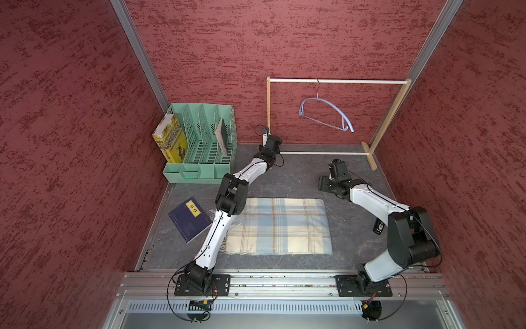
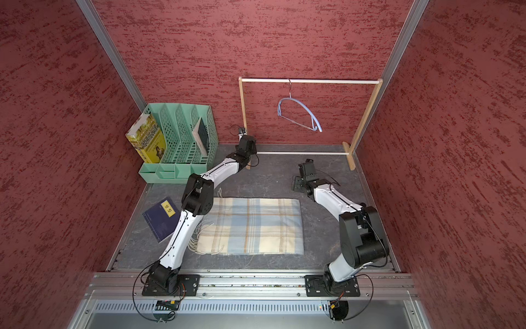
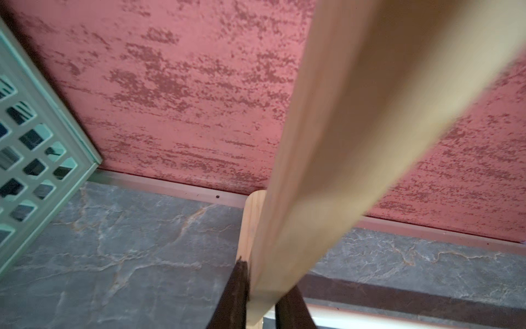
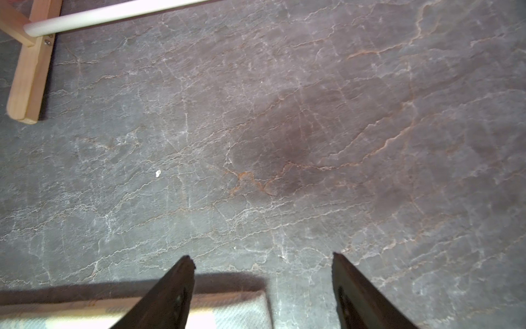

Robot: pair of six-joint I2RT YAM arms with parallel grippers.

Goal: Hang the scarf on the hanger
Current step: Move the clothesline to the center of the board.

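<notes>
Two tools: left tool (image 3: 262, 280) clamps rack post (image 3: 341, 142); right tool (image 4: 262, 256) open; left arm (image 1: 212, 237) partly hides scarf (image 1: 284, 225) fringe.

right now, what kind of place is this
Probably a robot test cell staged as a home corner: red textured wall panels, two arms bolted to an aluminium rail, and a wooden clothes rack with a hanger, plus a scarf.
</notes>
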